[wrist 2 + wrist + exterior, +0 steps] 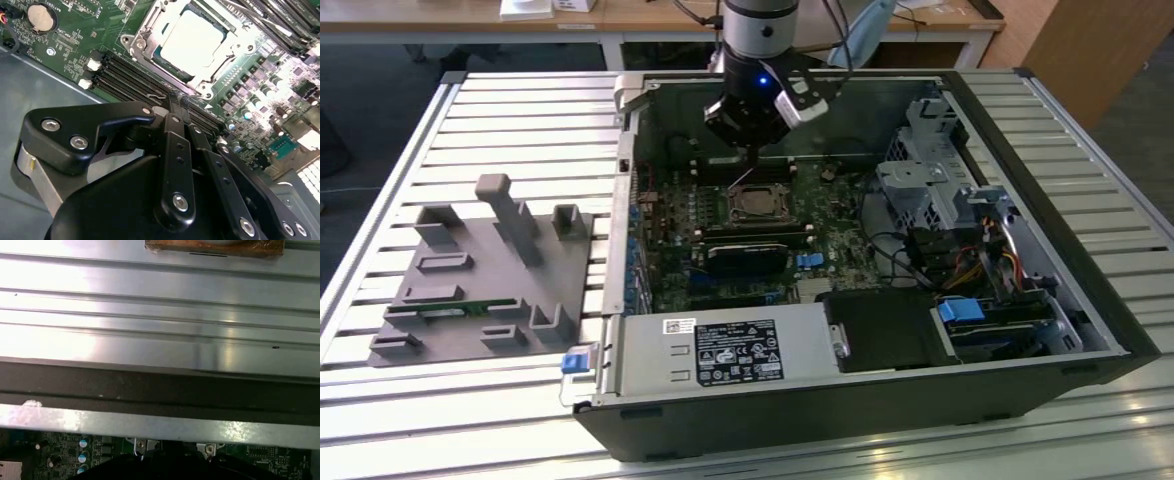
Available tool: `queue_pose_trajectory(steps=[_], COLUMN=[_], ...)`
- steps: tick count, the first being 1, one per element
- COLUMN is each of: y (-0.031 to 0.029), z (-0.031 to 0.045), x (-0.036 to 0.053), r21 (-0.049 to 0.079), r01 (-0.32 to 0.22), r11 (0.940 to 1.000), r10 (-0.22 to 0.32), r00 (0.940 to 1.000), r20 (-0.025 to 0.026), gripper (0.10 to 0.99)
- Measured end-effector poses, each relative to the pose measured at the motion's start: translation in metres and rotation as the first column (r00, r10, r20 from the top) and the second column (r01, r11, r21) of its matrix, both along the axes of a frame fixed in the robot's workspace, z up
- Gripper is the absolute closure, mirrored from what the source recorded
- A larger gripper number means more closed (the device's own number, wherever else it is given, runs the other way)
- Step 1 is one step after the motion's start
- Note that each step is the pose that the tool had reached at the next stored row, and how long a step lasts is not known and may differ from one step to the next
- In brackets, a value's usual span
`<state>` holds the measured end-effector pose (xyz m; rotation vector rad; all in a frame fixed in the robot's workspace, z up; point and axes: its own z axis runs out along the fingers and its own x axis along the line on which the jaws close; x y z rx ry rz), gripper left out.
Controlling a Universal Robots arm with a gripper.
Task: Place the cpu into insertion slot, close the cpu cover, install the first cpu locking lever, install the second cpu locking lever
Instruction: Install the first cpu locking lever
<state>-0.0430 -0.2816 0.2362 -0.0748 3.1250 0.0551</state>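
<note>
Slatted metal desk (480, 120), bearing the items below.

1. Computer case (854, 415): black, lying on its side, open on top, motherboard (75, 55) exposed. In the first wrist view the case wall (150, 385) runs as a dark band between the desk slats (150, 325) and a strip of green board (65, 450).
2. Insertion slot (200, 85): square socket with silver rim, near the middle of the board, just beside the long black memory slots (130, 75).
3. Cpu (192, 40): seated flat in the insertion slot, dull silver top facing up; in the exterior view it lies below the arm (757, 207).
4. Cpu cover (150, 35): silver frame lying down flat around the chip, which shows through its window.
5. Locking lever (743, 180): thin wire rod standing aslant between the socket and the arm's tip. Latching cannot be told.
6. Gripper (172, 100): clenched, nothing seen between its tips, hanging over the memory slots just beside the socket, close to the lever's end (750, 152). Contact cannot be told.
7. Coin battery (40, 16): round, on the board, well apart from the socket.
8. Power supply (720, 350): grey labelled box at the case's near edge.
9. Grey fixture (480, 270): moulded block with upright posts, on the desk at the exterior view's left, apart from the case.
</note>
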Motion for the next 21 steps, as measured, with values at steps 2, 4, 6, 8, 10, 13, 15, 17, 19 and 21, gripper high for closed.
queue_pose_trajectory(steps=[2, 4, 6, 8, 10, 13, 15, 17, 19, 21], y=[0.0007, 0.0012, 0.0015, 0.0017, 0.002, 0.0026, 0.0031, 0.0037, 0.0041, 0.0045], z=[-0.0011, -0.0025, -0.0041, -0.006, -0.0078, -0.0107, -0.0126, -0.0143, -0.016, -0.0177], x=[0.001, 0.0022, 0.0037, 0.0057, 0.0073, 0.0105, 0.0125, 0.0148, 0.0171, 0.0194], r21=[0.0, 0.0, 0.0, 0.0, 0.0, 0.0, 0.0, 0.0, 0.0, 0.0], r01=[0.001, 0.003, 0.004, 0.007, 0.008, 0.011, 0.013, 0.015, 0.016, 0.018], r11=[1.0, 1.0, 1.0, 1.0, 1.0, 0.9999, 0.9999, 0.9999, 0.9999, 0.9998], r10=[-0.001, -0.003, -0.004, -0.007, -0.008, -0.011, -0.013, -0.015, -0.016, -0.018], r00=[1.0, 1.0, 1.0, 1.0, 1.0, 0.9999, 0.9999, 0.9999, 0.9999, 0.9998], r20=[0.0, -0.0001, -0.0002, -0.0003, -0.0004, -0.0005, -0.0006, -0.0008, -0.0009, -0.0011], gripper=[0.98, 0.98, 0.98, 0.98, 0.98, 0.98, 0.98, 0.98, 0.98, 0.98])
